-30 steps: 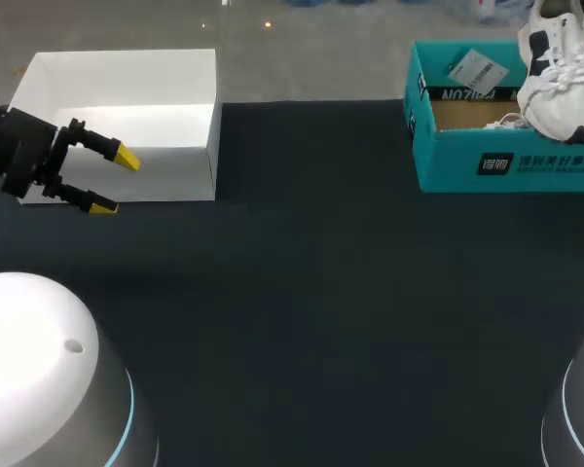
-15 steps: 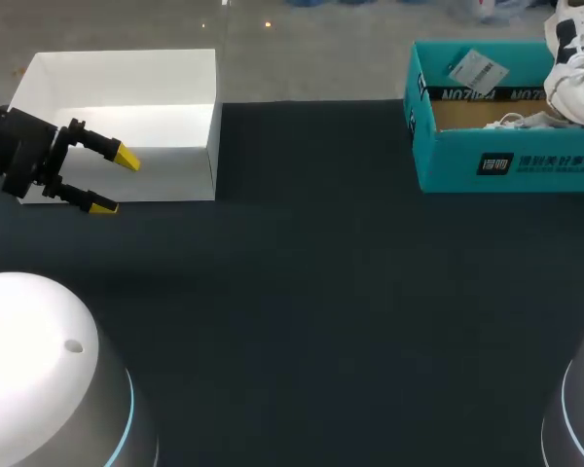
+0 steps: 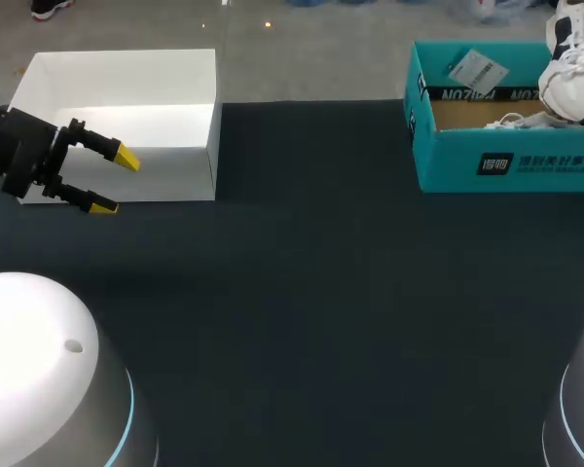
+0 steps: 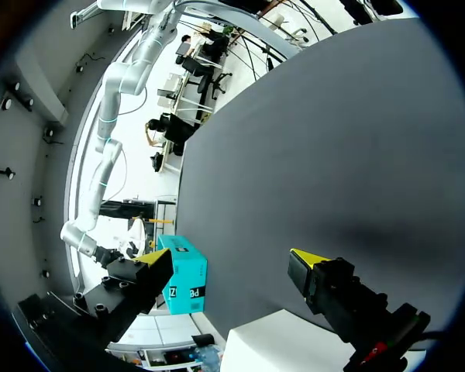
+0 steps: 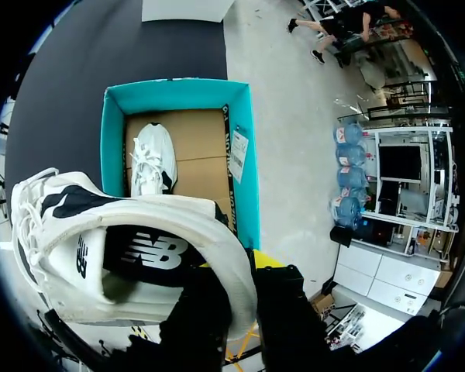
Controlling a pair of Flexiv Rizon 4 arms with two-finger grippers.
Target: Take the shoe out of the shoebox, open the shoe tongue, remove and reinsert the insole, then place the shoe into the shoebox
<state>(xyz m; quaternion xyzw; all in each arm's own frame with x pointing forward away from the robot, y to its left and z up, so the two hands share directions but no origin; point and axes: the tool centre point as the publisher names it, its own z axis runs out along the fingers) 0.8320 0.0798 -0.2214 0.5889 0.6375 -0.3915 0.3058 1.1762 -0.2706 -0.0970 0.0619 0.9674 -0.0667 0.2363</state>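
The teal shoebox (image 3: 506, 165) stands open at the table's far right. A white shoe with dark patches (image 3: 572, 83) hangs over the box's right end, partly cut off by the view's edge. In the right wrist view my right gripper (image 5: 240, 283) is shut on the heel collar of this shoe (image 5: 93, 232), above the shoebox (image 5: 112, 132). A second white shoe (image 5: 151, 159) lies inside on the cardboard floor. My left gripper (image 3: 115, 182) stands open with nothing between its fingers, at the far left by a white box; in its own view my left gripper (image 4: 231, 260) faces the distant shoebox (image 4: 187, 279).
An open white box (image 3: 117, 73) sits at the table's back left, its front wall under my left gripper. A paper tag (image 3: 477, 70) lies in the shoebox. The dark tabletop (image 3: 302, 272) stretches between the two boxes.
The held shoe has moved to the right, now partly out of the head view. My left arm has stayed still.
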